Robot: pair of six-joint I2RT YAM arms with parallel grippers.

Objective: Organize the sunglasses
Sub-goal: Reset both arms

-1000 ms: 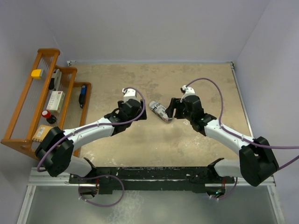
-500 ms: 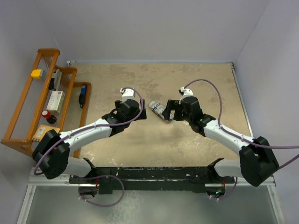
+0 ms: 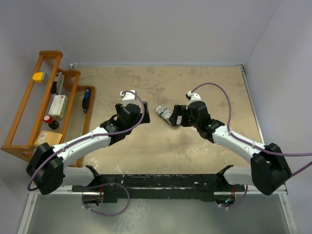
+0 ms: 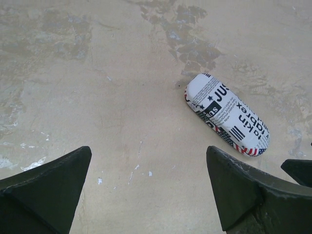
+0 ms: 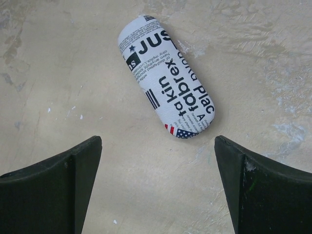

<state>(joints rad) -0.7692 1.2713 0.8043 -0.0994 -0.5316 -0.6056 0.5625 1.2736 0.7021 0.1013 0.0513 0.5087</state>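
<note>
The closed oval glasses case (image 3: 165,115), white with black newsprint lettering and a striped edge, lies on the tan table between my two grippers. It also shows in the left wrist view (image 4: 228,114) and the right wrist view (image 5: 168,78). The sunglasses are not in view. My left gripper (image 3: 141,115) is open and empty, a short way left of the case; in its own view (image 4: 148,151) only bare table lies between its fingers. My right gripper (image 3: 176,118) is open and empty, close to the case's right end, which lies just ahead of it (image 5: 158,141).
A wooden rack (image 3: 48,107) stands along the table's left edge with several small items in it, among them a yellow block (image 3: 37,76). Grey walls close the table at the back and both sides.
My left gripper has drawn back to the left, away from the case. My right gripper has hardly moved. The case has not moved.
</note>
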